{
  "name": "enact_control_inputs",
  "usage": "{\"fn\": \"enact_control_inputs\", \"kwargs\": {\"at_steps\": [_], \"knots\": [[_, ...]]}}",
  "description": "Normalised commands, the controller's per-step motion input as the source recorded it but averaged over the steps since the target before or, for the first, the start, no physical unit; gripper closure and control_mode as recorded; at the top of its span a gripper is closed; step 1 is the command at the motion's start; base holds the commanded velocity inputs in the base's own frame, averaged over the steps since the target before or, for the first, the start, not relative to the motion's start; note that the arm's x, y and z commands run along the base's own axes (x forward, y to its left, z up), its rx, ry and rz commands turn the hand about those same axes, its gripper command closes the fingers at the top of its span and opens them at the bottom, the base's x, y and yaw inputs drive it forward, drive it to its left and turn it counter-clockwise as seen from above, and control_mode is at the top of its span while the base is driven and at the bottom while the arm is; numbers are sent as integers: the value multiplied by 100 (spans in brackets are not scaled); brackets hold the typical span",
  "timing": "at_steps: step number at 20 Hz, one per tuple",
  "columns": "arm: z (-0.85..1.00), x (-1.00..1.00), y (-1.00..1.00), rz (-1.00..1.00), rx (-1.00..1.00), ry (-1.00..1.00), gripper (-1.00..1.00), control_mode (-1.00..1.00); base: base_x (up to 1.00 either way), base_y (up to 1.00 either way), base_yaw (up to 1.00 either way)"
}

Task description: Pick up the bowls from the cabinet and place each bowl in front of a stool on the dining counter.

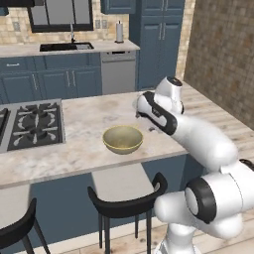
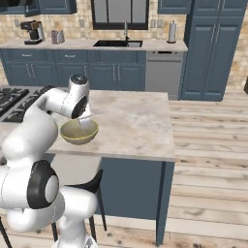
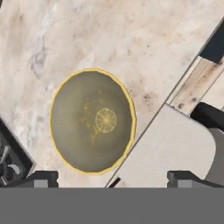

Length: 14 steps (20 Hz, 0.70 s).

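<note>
An olive-beige bowl (image 1: 123,139) with a yellowish rim stands upright on the dining counter (image 1: 89,119), near its front edge. A black stool (image 1: 130,201) stands right in front of it, below the edge. My gripper (image 2: 86,124) hangs just above the bowl (image 2: 79,131), open, with nothing between its fingers. In the hand view the bowl (image 3: 92,121) lies empty below the gripper (image 3: 113,178), a little left of centre, and the stool (image 3: 209,116) shows at the right. The cabinets are in view behind the dining counter.
A gas cooktop (image 1: 34,124) is set into the dining counter left of the bowl. A second stool (image 1: 17,230) stands at the lower left. The back counter holds a sink (image 2: 118,43), a coffee machine (image 2: 33,32) and a paper roll (image 2: 172,32). Wooden floor lies to the right.
</note>
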Motion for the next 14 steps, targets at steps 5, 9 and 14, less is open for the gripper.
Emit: {"fn": "enact_control_inputs", "kwargs": {"at_steps": [5, 9, 14], "knots": [[46, -97, -7, 5, -22, 1, -100, -100, 0, 0, 0], [41, -100, -22, 10, -18, 0, -100, -100, 0, 0, 0], [51, -100, -27, 11, -17, 0, -100, -100, 0, 0, 0]]}}
